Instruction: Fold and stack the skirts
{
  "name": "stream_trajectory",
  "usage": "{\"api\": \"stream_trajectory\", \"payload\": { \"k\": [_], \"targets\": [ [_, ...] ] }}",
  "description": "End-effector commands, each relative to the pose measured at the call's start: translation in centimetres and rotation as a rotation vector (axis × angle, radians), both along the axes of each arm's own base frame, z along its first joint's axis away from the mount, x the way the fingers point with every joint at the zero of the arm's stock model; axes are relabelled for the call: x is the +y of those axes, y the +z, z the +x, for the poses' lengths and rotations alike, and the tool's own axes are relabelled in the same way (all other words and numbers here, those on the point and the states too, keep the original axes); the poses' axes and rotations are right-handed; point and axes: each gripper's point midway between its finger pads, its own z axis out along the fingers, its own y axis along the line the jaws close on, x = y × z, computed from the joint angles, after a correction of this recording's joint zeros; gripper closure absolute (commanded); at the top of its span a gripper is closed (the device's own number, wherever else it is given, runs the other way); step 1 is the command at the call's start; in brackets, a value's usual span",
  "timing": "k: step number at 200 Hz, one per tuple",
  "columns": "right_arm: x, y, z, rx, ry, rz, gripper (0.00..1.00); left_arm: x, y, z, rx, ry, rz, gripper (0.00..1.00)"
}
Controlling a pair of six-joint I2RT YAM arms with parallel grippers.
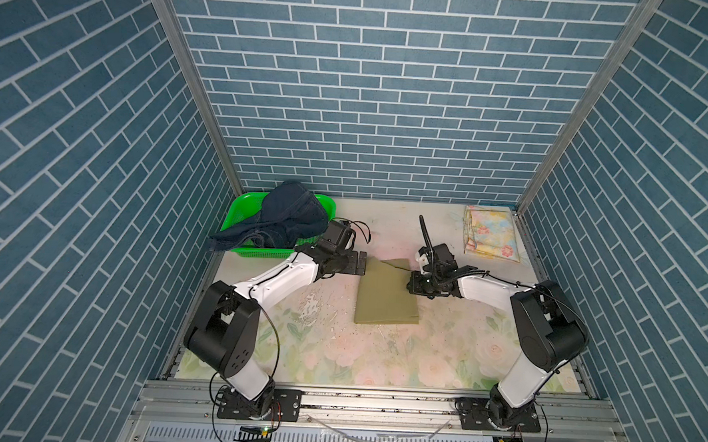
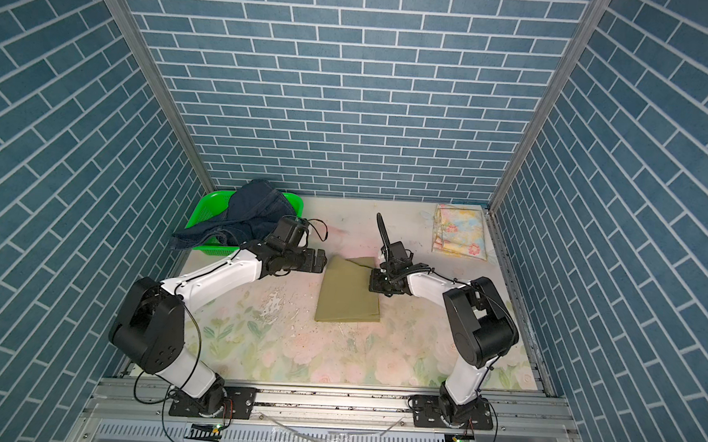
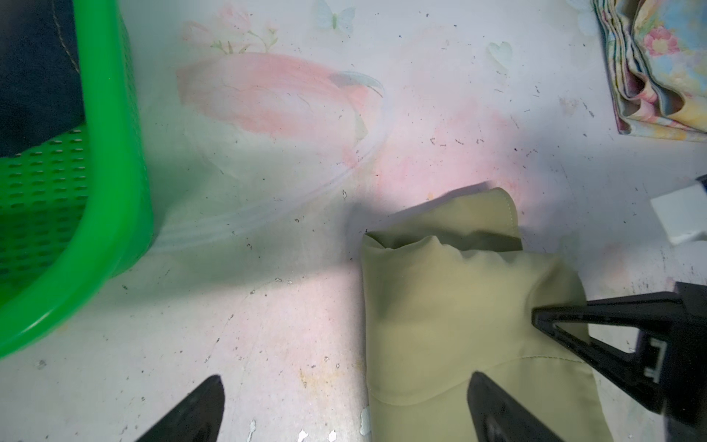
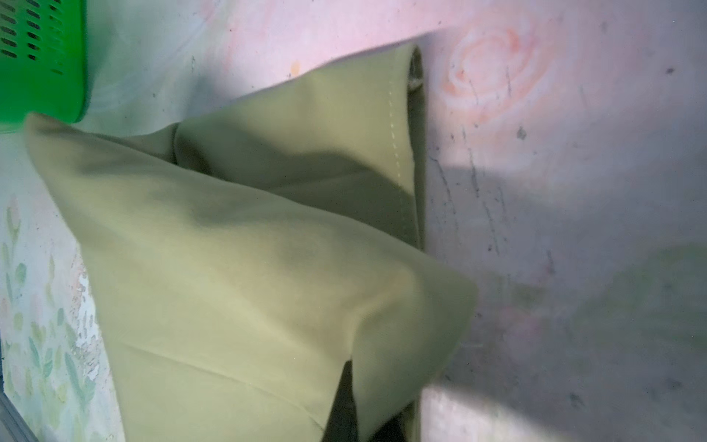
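No legible text, label, number (small front boards [image 1: 254, 433] possibly marked, too blurred).

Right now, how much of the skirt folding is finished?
Done: the floral skirt lies folded in the far corner. In hand: the right gripper pinches the half-folded olive skirt, the left gripper open beside it. Left: the denim skirt, heaped in the green basket.

A green perforated basket [image 1: 242, 210] stands in the far left corner of the floral tabletop [image 1: 420, 350]
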Motion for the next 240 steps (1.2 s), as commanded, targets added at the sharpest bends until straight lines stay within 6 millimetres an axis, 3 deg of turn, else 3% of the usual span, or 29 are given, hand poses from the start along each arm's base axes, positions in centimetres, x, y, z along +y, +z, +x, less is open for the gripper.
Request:
{"api": "stream_trajectory", "payload": {
  "k": [1, 30, 54, 83, 132, 155, 205, 240],
  "targets": [
    [-0.2, -1.7, -0.3, -0.001, 0.024, -0.009, 1.00, -1.7, -0.2, 0.0, -0.004, -0.048, 0.022, 0.00],
    [-0.7, -2.3, -0.5, 0.004, 0.010, -0.033, 1.00, -4.6, -1.0, -0.1, -0.004, -0.125, 0.002, 0.04],
    [-0.9, -2.7, -0.6, 0.009, 0.006, -0.036, 1.00, -6.4, -2.0, 0.3, 0.011, -0.158, -0.057, 0.12],
    [-1.0, -3.2, -0.7, 0.019, 0.005, -0.044, 1.00, -8.8, -2.0, 1.1, -0.005, -0.195, -0.161, 0.16],
    [-0.9, -3.8, -0.8, 0.032, 0.008, -0.046, 1.00, -10.5, -3.8, 3.0, -0.014, -0.210, -0.191, 0.21],
    [-0.9, -3.9, -0.9, 0.038, 0.010, -0.046, 1.00, -10.0, -5.8, 4.1, 0.003, -0.175, -0.178, 0.25],
    [-1.2, -3.9, -1.0, 0.037, 0.018, -0.063, 1.00, -4.9, -10.8, 5.4, 0.094, -0.013, -0.124, 0.38],
    [-1.0, -4.1, -0.6, 0.038, 0.023, -0.068, 1.00, -3.3, -11.4, 5.0, 0.120, 0.025, -0.062, 0.38]
  ]
}}
